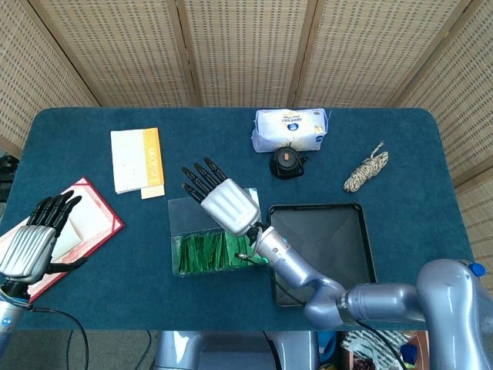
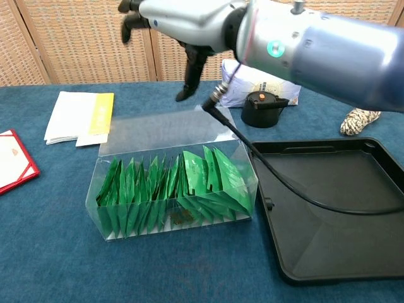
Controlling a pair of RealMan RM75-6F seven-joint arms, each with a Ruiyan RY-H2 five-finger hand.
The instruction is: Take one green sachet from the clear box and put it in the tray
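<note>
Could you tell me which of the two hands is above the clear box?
The right hand, fingers spread above the clear box; the left hand is over the red folder.

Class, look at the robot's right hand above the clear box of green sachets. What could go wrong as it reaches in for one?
The green sachets stand tightly packed, so the right hand may well pinch several at once. The clear box looks light and thin-walled; pushing fingers could shove or tip it. The cable trailing from the wrist hangs over the tray edge and might snag.
</note>
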